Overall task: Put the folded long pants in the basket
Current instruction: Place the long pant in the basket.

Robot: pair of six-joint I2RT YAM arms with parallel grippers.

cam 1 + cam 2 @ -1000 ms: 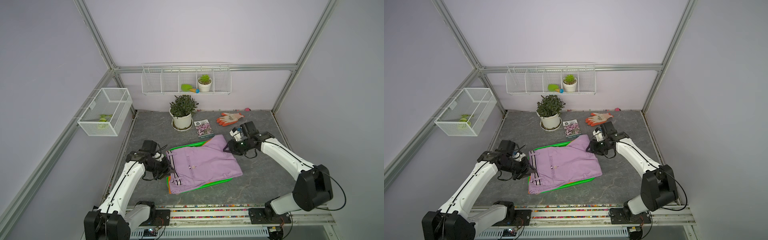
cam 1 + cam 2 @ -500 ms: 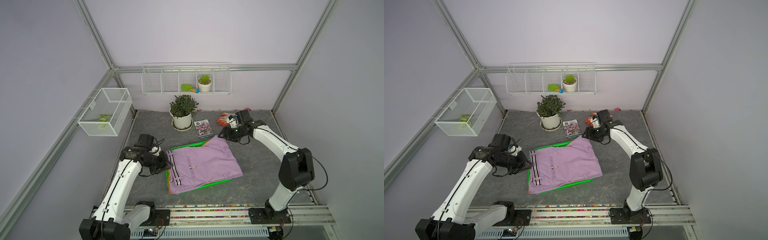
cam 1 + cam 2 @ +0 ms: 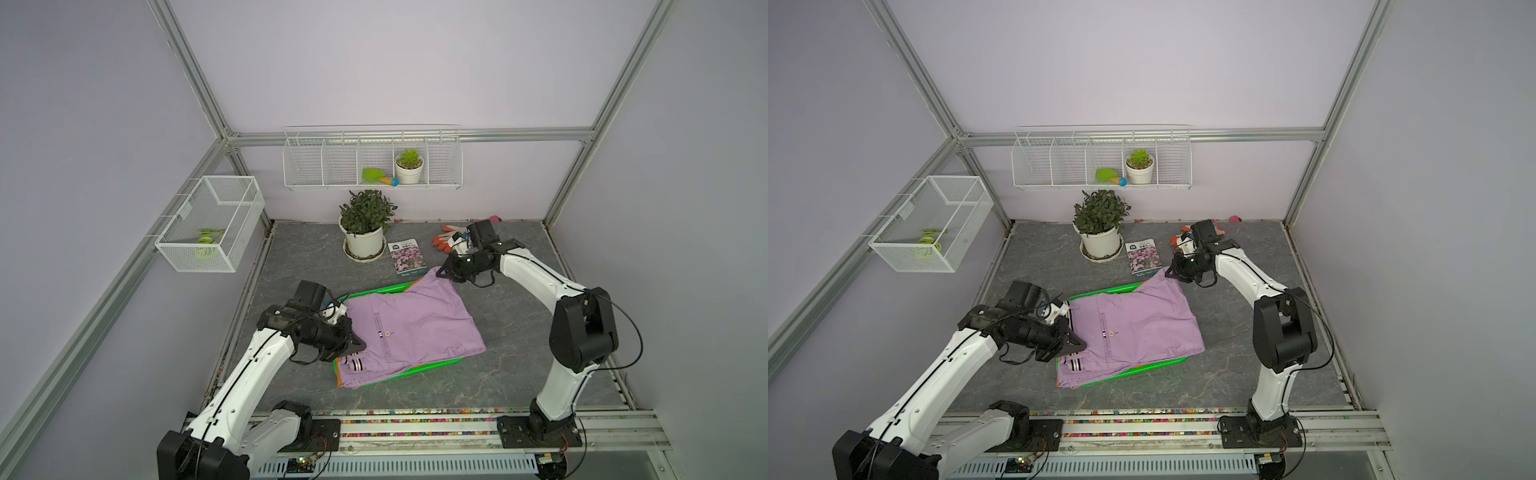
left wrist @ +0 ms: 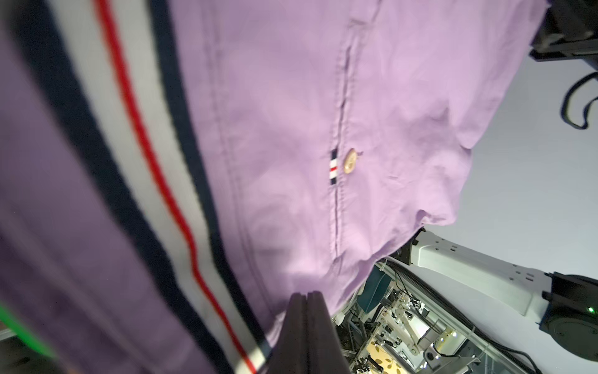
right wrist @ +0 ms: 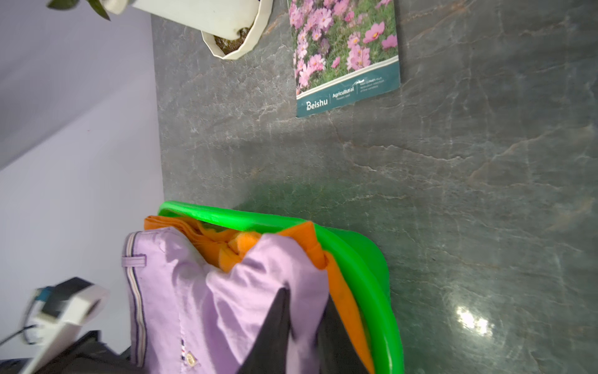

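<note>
The folded long pants on top, lilac [image 3: 415, 328] [image 3: 1133, 328] with a striped waistband [image 4: 136, 136], lie across the green basket [image 3: 374, 293] [image 3: 1100, 294] [image 5: 365, 259]. An orange pair [image 5: 343, 291] lies under them in the basket. My left gripper [image 3: 359, 345] [image 3: 1080, 345] [image 4: 305, 296] sits at the waistband edge, fingers pressed together with no cloth showing between them. My right gripper [image 3: 441, 272] [image 3: 1169, 272] [image 5: 305, 299] is at the far right corner of the lilac pants, closing on that cloth.
A potted plant [image 3: 362, 232], a seed packet [image 3: 407, 257] [image 5: 346, 55] and an orange-and-white glove [image 3: 446, 241] lie behind the basket. A white wire basket [image 3: 210, 224] hangs on the left wall, and a wire shelf [image 3: 372, 160] on the back wall.
The right gripper is closing on the far corner of the lilac pants. The left gripper has shifted right onto the waistband and shut.
</note>
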